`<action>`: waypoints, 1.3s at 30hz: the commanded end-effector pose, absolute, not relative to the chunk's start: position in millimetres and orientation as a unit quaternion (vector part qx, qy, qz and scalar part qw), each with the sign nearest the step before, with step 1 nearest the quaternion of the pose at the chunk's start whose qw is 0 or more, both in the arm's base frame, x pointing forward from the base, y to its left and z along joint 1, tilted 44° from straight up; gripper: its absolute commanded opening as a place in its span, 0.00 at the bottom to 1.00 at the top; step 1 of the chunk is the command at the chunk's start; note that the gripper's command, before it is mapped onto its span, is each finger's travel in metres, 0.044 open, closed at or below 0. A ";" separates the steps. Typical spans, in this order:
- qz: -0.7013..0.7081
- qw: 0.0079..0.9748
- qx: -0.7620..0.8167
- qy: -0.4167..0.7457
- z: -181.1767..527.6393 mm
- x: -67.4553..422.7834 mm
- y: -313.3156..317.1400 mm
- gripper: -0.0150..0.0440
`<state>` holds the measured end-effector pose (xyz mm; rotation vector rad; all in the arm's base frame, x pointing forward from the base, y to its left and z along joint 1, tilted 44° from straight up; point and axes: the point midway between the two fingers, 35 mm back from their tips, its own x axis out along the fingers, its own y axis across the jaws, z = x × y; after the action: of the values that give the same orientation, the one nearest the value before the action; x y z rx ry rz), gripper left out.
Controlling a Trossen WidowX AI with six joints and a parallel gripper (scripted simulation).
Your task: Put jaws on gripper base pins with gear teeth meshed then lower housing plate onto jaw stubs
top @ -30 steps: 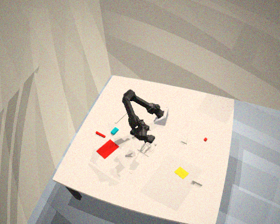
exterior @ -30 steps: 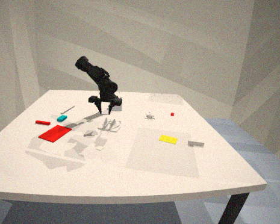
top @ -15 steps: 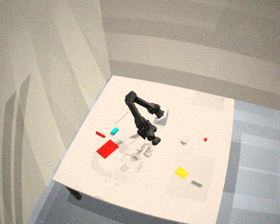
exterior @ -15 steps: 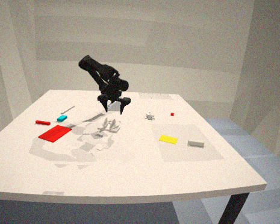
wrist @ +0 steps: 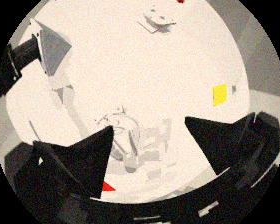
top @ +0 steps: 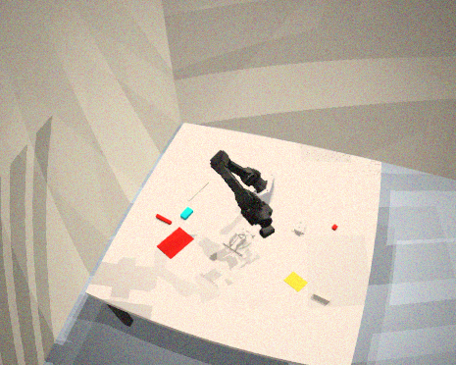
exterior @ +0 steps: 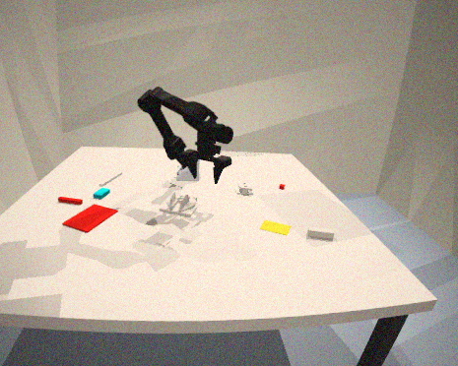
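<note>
The black arm (exterior: pixel 178 102) (top: pixel 251 206) (wrist: pixel 27 51) bends high over the far half of the worktop (exterior: pixel 280 280) (top: pixel 278 324) (wrist: pixel 106 50), its jaws pointing down, spread wide, with nothing between them. Nearer than the jaws and slightly left lies a pale assembly (exterior: pixel 178 213) (top: pixel 232 249) (wrist: pixel 133 145), its upper parts slanting. To its right are a small pale piece (exterior: pixel 244 190) (top: pixel 299 229) (wrist: pixel 161 21) and, farther right, a red cube (exterior: pixel 282 187) (top: pixel 334 227) (wrist: pixel 180 1). Nearer on the right, a yellow sheet (exterior: pixel 275 227) (top: pixel 295 282) (wrist: pixel 219 95) lies flat, left of a grey block (exterior: pixel 320 235) (top: pixel 321 299) (wrist: pixel 234 89). On the left, a red sheet (exterior: pixel 91 217) (top: pixel 176 242) (wrist: pixel 108 187) lies nearer than a red bar (exterior: pixel 70 201) (top: pixel 164 219) and a cyan block (exterior: pixel 101 193) (top: pixel 186 213).
</note>
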<state>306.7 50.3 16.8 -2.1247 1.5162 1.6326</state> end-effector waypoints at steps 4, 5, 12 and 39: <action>0.497 0.081 -0.693 0.517 -3.7 300.0 82.9 1.00; 0.492 0.087 -0.693 0.520 -6.6 298.6 86.9 1.00; 0.461 0.129 -0.687 0.547 -24.8 287.7 112.3 1.00; 0.315 0.274 -0.629 0.655 -90.0 224.9 188.6 1.00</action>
<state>234.6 178.4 -82.1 -1.7355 1.7470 0.9138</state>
